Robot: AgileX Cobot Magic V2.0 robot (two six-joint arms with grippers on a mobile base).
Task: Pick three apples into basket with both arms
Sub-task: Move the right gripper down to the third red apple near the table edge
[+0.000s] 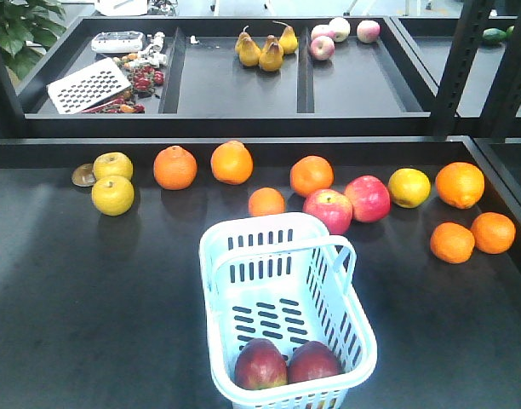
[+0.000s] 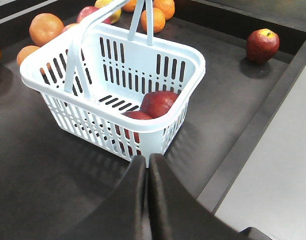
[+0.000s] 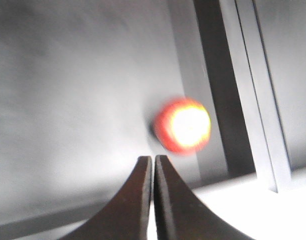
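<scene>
The pale blue-white basket (image 1: 208,315) stands on the dark table near the front, with two dark red apples (image 1: 260,364) (image 1: 314,360) lying side by side at its near end. The left wrist view shows the basket (image 2: 93,108) just beyond my left gripper (image 2: 146,157), which is shut and empty; both apples (image 2: 158,102) (image 2: 135,117) lie inside. A third dark red apple (image 2: 262,45) sits alone on the table by the raised edge. My right gripper (image 3: 153,157) is shut and empty, and a blurred, overexposed red apple (image 3: 184,125) lies a short way ahead of it. Neither arm appears in the front view.
Oranges (image 1: 174,167) (image 1: 459,184), pink-red apples (image 1: 367,198) and yellow apples (image 1: 112,194) lie across the table behind the basket. A back shelf holds pears (image 1: 271,53) and a grater (image 1: 88,85). A raised black rim (image 2: 253,135) borders the table. One basket handle (image 2: 75,65) stands up.
</scene>
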